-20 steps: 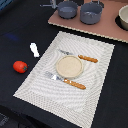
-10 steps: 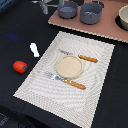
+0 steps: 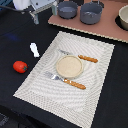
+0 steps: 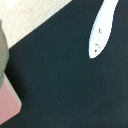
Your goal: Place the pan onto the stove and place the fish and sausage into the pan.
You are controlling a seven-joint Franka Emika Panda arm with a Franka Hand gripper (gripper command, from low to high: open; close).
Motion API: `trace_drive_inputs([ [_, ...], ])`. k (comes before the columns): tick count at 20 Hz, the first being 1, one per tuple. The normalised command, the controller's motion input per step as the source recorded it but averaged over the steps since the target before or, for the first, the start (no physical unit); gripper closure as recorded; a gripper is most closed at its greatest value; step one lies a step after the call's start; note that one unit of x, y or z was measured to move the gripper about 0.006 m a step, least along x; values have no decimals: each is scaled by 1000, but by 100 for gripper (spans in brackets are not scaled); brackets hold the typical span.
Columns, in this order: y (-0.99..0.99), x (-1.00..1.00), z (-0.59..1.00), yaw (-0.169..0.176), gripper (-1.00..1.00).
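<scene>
While the gripper (image 3: 34, 17) is hanging over the dark table (image 3: 15, 35) near the stove's corner, the fish and sausage are sitting untouched on the tabletop
Finger state: cannot tell, the tips are too blurred in the exterior view and only one is showing in the wrist view. The pan (image 3: 67, 8) is already sitting on the stove (image 3: 107, 27), beside the grey pot (image 3: 91, 13). The fish (image 3: 34, 49) is lying on the table just off the placemat (image 3: 100, 75), showing in the wrist view too (image 4: 102, 27). The sausage (image 3: 20, 66) is resting near the fish, towards the exterior view's left, apart from it
</scene>
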Motion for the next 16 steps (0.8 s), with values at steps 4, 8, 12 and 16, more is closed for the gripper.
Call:
trace_drive_inputs([
  [4, -476, -90, -391, -72, -100],
  [8, -370, -71, -406, -74, -100],
  [12, -148, -91, -502, -63, -100],
  [16, 1, -106, -566, -46, -100],
])
